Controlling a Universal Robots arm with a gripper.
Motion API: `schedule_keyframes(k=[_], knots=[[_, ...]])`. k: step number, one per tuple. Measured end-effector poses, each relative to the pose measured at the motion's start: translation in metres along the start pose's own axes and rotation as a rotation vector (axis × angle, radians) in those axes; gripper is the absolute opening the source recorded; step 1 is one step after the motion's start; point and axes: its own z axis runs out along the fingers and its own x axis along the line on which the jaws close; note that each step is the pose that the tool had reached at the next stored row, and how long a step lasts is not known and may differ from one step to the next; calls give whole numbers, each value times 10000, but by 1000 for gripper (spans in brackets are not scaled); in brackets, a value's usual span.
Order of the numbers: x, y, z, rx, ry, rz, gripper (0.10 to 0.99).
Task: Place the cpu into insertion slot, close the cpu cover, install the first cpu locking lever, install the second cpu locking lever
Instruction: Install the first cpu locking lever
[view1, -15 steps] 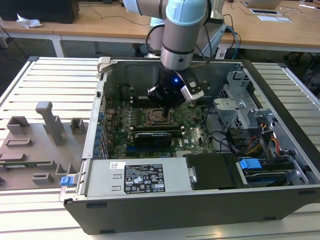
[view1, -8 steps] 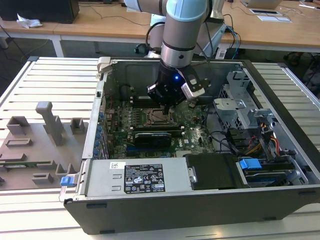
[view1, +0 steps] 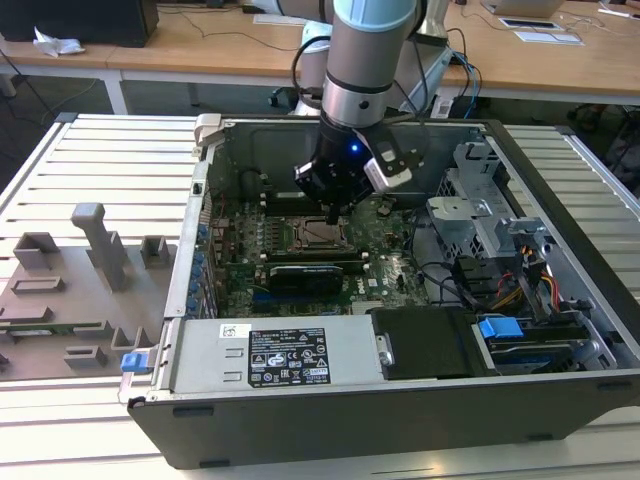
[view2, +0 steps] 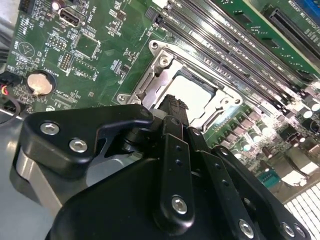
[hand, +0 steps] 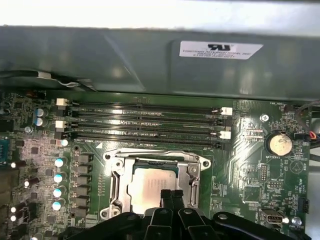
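The cpu (hand: 150, 186), a flat square chip with a pale silvery top, lies level inside the insertion slot (hand: 116, 186). The slot's metal frame surrounds it on the green motherboard, below the long black memory slots.

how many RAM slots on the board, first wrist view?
4 long black memory slots, stacked parallel between the metal case wall and the insertion slot. All look empty.

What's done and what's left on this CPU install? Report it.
Done: the cpu sits in the insertion slot, and the metal cover looks closed over its edges. In hand: the gripper, shut and empty, hovers at the slot's edge. Left: the locking levers; I cannot tell whether either is latched.
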Motion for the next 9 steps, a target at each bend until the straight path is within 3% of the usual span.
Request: schedule_keyframes(k=[6,9], knots=[[7,3,-170,0,-1,0,106],[7,3,-173,-3,-2,0,106]])
